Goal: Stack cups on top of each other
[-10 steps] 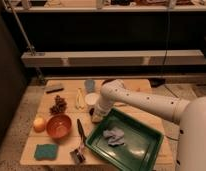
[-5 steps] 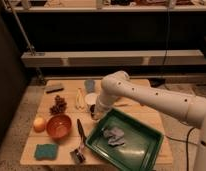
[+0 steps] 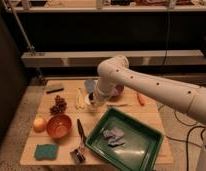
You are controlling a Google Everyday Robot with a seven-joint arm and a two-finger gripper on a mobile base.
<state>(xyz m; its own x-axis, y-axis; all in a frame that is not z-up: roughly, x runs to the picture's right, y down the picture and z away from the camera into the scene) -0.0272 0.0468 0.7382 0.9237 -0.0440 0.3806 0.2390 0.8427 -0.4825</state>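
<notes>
The robot's gripper (image 3: 92,103) hangs high over the table (image 3: 146,117) near a pale blue-grey cup (image 3: 89,85) beyond it, no legible writing anywhere.

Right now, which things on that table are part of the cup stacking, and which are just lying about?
Part of the job:
- pale blue-grey cup
- white cup
- gripper, much higher than the white cup

Just lying about:
- orange-red bowl
- green tray
- teal sponge
- carrot
- banana
- bunch of grapes
</notes>
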